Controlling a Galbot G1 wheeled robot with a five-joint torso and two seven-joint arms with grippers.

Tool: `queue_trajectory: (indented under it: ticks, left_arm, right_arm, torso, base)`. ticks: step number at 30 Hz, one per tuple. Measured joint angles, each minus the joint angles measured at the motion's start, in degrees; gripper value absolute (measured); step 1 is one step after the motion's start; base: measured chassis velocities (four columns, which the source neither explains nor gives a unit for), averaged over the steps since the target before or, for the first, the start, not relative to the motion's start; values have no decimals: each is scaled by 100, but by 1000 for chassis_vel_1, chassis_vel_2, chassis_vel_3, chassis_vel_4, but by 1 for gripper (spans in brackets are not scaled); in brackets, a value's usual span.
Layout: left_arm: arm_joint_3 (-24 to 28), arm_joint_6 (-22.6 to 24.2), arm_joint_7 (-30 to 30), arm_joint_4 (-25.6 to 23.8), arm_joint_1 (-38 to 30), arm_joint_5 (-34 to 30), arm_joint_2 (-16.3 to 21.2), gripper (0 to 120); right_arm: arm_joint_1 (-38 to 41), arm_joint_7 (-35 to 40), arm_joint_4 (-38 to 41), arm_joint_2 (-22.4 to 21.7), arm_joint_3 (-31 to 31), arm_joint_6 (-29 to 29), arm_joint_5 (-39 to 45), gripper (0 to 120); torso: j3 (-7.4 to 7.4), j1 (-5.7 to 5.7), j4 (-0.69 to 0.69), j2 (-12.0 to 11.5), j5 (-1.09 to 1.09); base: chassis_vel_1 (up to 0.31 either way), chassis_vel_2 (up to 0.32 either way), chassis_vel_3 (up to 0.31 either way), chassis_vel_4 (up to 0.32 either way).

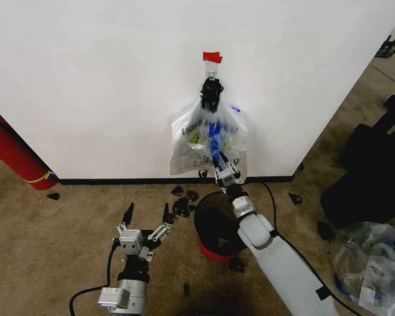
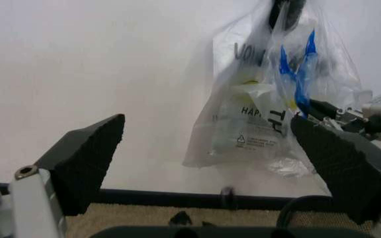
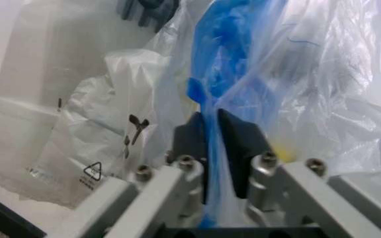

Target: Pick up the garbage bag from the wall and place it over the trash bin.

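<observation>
The garbage bag (image 1: 207, 135), translucent white with black lettering, a yellow patch and blue folds, hangs on the white wall (image 1: 105, 85) from a black clip under a red tape tab (image 1: 212, 57). My right gripper (image 1: 218, 161) reaches up into the bag's lower middle and is shut on a blue fold of the garbage bag (image 3: 212, 134). The black trash bin (image 1: 217, 229) with a red base stands on the floor right below it, partly behind my right arm. My left gripper (image 1: 146, 216) hovers open low to the left of the bin, facing the garbage bag (image 2: 263, 99).
A red fire extinguisher (image 1: 13, 155) leans at the far left by the wall. Several black scraps (image 1: 183, 201) lie on the carpet near the baseboard. Black equipment (image 1: 375, 171) and a clear plastic bag (image 1: 375, 266) sit at the right.
</observation>
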Motion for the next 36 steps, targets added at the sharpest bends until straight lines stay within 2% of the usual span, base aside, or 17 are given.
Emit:
queue_trajectory:
  ticks: [2,12,14,18,22,24,26,28,32,36]
  left_arm:
    - [-3,-2,1,-5,3,1,-2,99]
    - [9,-36,2,-68,59,55,-21,99]
    - [21,-39,6,-106,67,66,-19,99]
    - [31,-40,8,-124,68,69,-11,99]
    - [72,-23,10,-178,34,52,74,99]
    - [79,-16,10,-190,27,43,90,99]
    - [97,7,10,-225,-3,18,158,99]
    - [114,88,10,-295,-96,-95,338,99]
    - [137,236,-1,-384,-223,-317,518,99]
    - [299,816,-86,-652,-738,-1262,1009,98]
  right_arm:
    - [16,29,0,-2,-10,-16,47,0]
    - [-267,80,467,-81,148,-26,538,0]
    - [-569,-39,962,-185,367,-23,1089,0]
    - [-809,-156,1349,-273,583,-5,1523,0]
    - [-1304,-448,2174,-443,1080,19,2602,0]
    - [-1359,-479,2248,-456,1136,26,2694,0]
    - [-1532,-556,2435,-494,1280,58,2939,0]
    - [-1846,-612,2732,-528,1476,66,3522,0]
    - [-2039,-638,2892,-510,1590,65,3971,0]
    - [-2282,-684,3009,-387,1827,93,4480,0]
  torso:
    - [0,0,0,0,0]
    - [0,0,1,0,1]
    - [0,0,0,0,2]
    - [0,0,0,0,1]
    - [0,0,1,0,1]
    - [0,0,2,0,1]
    - [0,0,0,0,1]
    - [0,0,0,0,2]
    - [0,0,0,0,1]
    - [0,0,0,0,1]
  base:
    - [0,0,0,0]
    - [0,0,0,0]
    - [0,0,0,0]
    - [0,0,0,0]
    - [0,0,0,0]
    - [0,0,0,0]
    - [0,0,0,0]
    - [0,0,0,0]
    - [0,0,0,0]
    - [0,0,0,0]
